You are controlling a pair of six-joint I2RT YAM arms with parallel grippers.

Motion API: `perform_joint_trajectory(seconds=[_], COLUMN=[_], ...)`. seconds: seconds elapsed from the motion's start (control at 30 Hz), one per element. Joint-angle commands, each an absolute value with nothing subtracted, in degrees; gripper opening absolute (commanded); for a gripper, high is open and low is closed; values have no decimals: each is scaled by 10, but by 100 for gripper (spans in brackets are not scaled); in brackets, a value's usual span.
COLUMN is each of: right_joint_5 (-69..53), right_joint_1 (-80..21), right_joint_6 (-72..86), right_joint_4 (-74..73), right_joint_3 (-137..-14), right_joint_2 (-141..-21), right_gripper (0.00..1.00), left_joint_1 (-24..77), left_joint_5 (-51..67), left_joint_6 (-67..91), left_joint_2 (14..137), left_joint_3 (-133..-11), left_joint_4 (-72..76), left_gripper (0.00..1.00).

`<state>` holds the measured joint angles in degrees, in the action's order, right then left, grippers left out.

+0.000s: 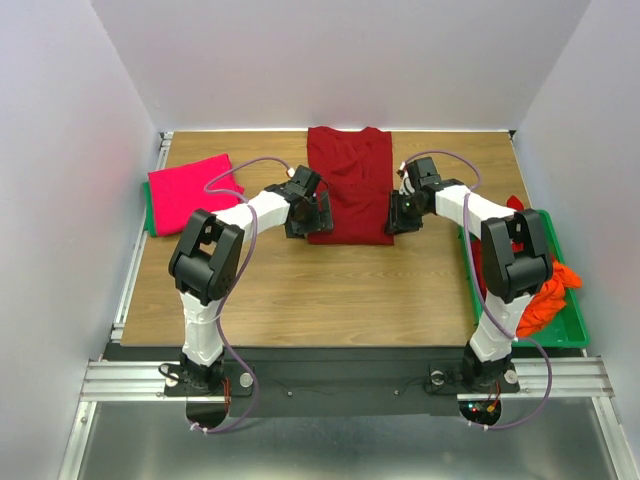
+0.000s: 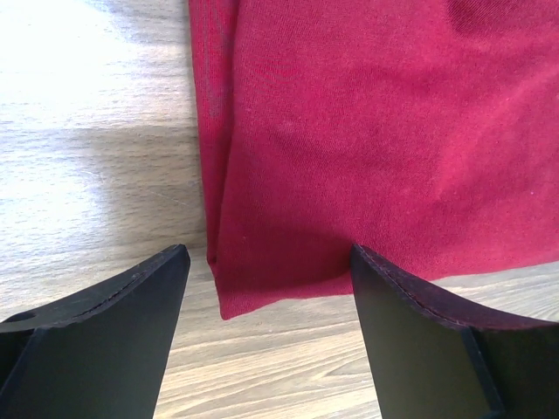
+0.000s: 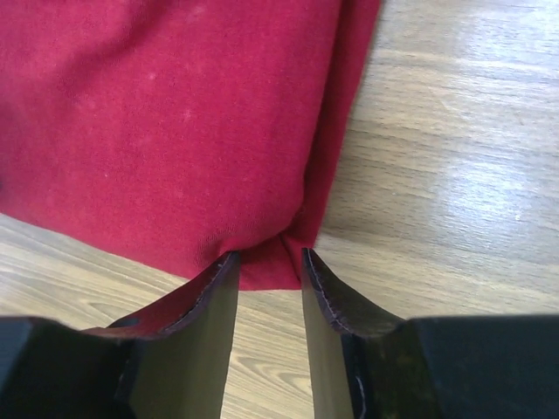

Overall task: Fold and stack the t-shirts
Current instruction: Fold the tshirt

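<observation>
The dark red t-shirt [image 1: 348, 190] lies at the middle of the bench [image 1: 300, 295], toward its far edge. It is already narrowed into a long strip, with its collar end far from the arms and its hem end near them.

The left gripper [image 2: 269, 262] hovers at the near left corner of the hem. Its jaws are wide, with the corner between them and nothing held. The right gripper [image 3: 269, 257] is at the near right corner. Its jaws stand narrow and the corner is puckered between their tips, but I cannot tell whether they have a firm pinch.

The main risk, as I judge it, is an uneven lift. If one side grips and the other does not, the strip would skew and the side folds could fall open. The right jaws seem to have only the very tip of the corner, so the cloth could slip out. They might also catch just the top layer and peel the fold apart. The left jaws could scrape the bench and miss the layers.

A pink t-shirt [image 1: 190, 190] rests folded at the far left, well apart. At the right, a green tray [image 1: 572, 335] holds an orange t-shirt [image 1: 555, 290] and more red cloth. Nothing lies across the strip, and the fold path toward the collar looks free.
</observation>
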<state>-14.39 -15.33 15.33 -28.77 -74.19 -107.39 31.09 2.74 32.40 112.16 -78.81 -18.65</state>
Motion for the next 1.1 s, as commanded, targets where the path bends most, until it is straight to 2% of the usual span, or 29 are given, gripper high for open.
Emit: perform_joint_trajectory(seconds=[0.0,0.53,0.67,0.73,0.77,0.87,0.97,1.07], right_joint_5=[-161,-192,-190,-180,-170,-159,-143,-129], right_joint_1=[-154,-154,-154,-153,-154,-154,-154,-154], right_joint_6=[142,133,132,133,134,137,143,155], right_joint_4=[-267,-267,-268,-268,-269,-270,-272,-273], right_joint_3=[-755,-750,-740,-733,-730,-715,-699,-680], right_joint_2=[-1079,-1111,-1105,-1098,-1089,-1076,-1057,-1035], right_gripper=[40,35,26,14,2,0,0,0], left_joint_1=[313,314,314,314,314,314,314,314], left_joint_5=[15,25,23,24,24,24,23,20], left_joint_6=[315,316,317,317,317,320,323,324], left_joint_2=[1116,1119,1117,1118,1121,1127,1135,1139], left_joint_3=[-811,-809,-804,-803,-802,-800,-798,-796], left_joint_4=[-199,-198,-199,-199,-199,-200,-203,-208], left_gripper=[86,86,86,86,86,85,79,78])
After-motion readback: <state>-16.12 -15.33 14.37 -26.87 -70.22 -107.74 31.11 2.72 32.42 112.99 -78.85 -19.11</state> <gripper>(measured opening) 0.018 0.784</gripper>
